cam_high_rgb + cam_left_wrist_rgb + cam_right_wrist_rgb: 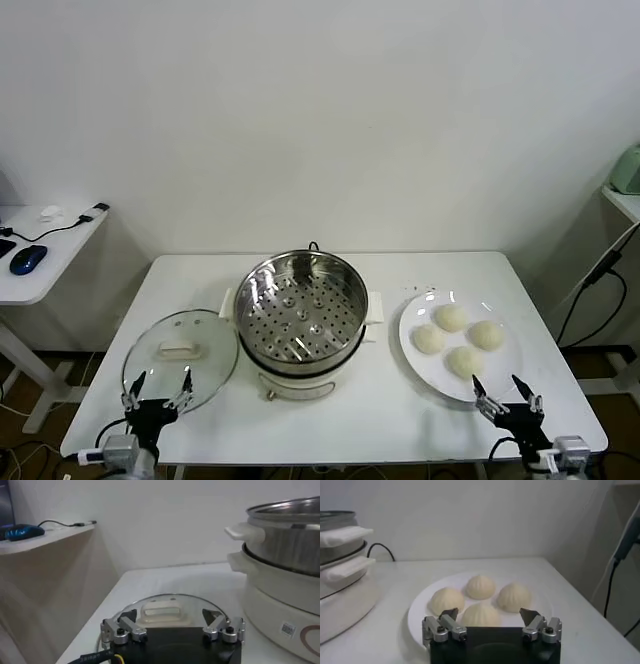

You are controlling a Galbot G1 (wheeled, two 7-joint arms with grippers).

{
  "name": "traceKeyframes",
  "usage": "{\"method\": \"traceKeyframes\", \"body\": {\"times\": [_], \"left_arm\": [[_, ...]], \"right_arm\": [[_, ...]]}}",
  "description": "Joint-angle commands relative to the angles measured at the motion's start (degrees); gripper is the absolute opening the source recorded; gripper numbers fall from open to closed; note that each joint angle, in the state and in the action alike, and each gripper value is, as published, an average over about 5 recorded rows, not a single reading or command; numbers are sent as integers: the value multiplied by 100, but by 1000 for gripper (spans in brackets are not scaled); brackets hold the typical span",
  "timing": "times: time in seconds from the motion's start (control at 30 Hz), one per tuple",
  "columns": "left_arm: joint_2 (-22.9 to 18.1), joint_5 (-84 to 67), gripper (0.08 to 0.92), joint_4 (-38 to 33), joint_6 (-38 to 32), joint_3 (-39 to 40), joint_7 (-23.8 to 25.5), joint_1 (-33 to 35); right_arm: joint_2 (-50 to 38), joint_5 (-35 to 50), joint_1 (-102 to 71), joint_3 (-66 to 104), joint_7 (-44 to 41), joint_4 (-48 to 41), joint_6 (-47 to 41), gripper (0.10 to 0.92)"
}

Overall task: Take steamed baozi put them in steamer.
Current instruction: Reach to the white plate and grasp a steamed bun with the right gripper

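Several cream-white baozi (459,338) lie on a flat white plate (415,345) at the table's right; they also show in the right wrist view (480,587). The steel steamer (300,305) with a perforated floor stands empty at the table's middle; its side shows in the left wrist view (285,545). My right gripper (505,395) is open and empty at the front edge, just before the plate (422,607). My left gripper (158,391) is open and empty at the front left, just before the glass lid.
A round glass lid (181,357) with a white handle lies flat left of the steamer, also in the left wrist view (160,609). A side desk (45,250) with a blue mouse stands far left. A cable (595,285) hangs at the right.
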Motion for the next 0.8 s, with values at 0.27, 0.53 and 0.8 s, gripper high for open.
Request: {"method": "traceKeyframes", "body": {"times": [0.27, 0.53, 0.8], "left_arm": [[83, -110, 823, 52, -99, 51, -7, 45], [59, -129, 823, 115, -179, 61, -6, 25], [23, -106, 823, 199, -248, 77, 3, -26]], "right_arm": [[-2204, -568, 3844, -2062, -1215, -1280, -1078, 823], [-3966, -1360, 7649, -6432, -4433, -2419, -304, 823], [-3318, -1746, 11911, -10983, -6859, -4013, 1525, 823]]}}
